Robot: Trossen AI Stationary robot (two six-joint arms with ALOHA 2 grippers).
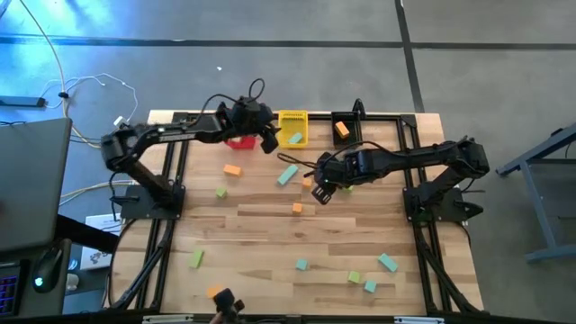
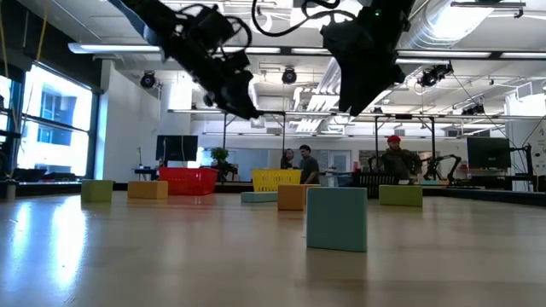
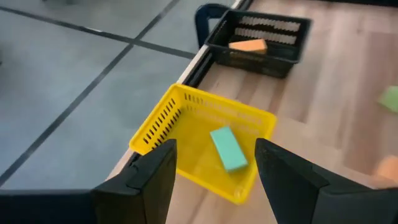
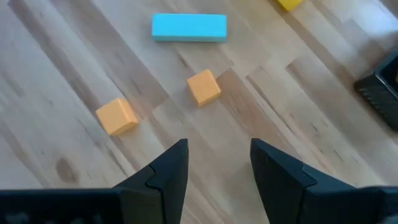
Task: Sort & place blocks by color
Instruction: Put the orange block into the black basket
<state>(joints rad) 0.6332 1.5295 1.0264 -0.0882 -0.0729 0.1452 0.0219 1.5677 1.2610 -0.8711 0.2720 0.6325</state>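
My left gripper (image 1: 268, 141) is open and hangs over the far part of the table, beside the yellow bin (image 1: 292, 128). In the left wrist view a teal block (image 3: 227, 148) lies on the floor of the yellow bin (image 3: 186, 118), beyond the open fingers. My right gripper (image 1: 322, 191) is open above the table's middle. In its wrist view two orange cubes (image 4: 203, 87) (image 4: 116, 116) and a teal bar (image 4: 189, 28) rest flat on the wood ahead of the fingers. An orange block (image 1: 342, 130) lies in the black bin (image 1: 343, 120).
A red bin (image 1: 240, 140) stands left of the yellow one at the far edge. Loose blocks lie scattered: an orange bar (image 1: 233, 169), green pieces (image 1: 220, 192) (image 1: 196, 259) (image 1: 354, 277), teal pieces (image 1: 301, 265) (image 1: 388, 262) (image 1: 370, 286), an orange one (image 1: 214, 292) at the near edge.
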